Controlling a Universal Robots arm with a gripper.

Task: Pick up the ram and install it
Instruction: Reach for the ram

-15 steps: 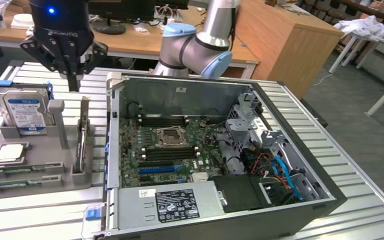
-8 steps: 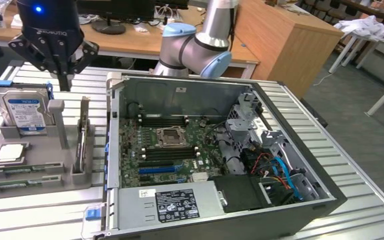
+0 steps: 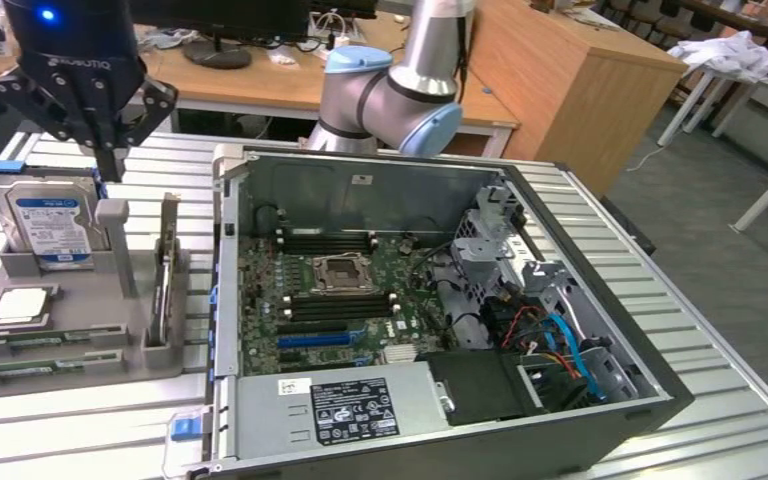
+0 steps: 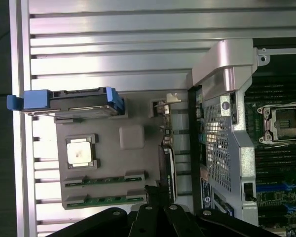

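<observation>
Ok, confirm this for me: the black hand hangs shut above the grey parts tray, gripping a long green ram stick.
Not quite. The black hand does hang shut above the grey parts tray, but it grips nothing. The exterior view shows its fingertips bare, and the long green ram sticks lie in the tray's slots.

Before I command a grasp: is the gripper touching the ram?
Apart. In the exterior view the gripper hangs up near the hard drive, while the ram lies in its holder slot, well away from it.
</observation>
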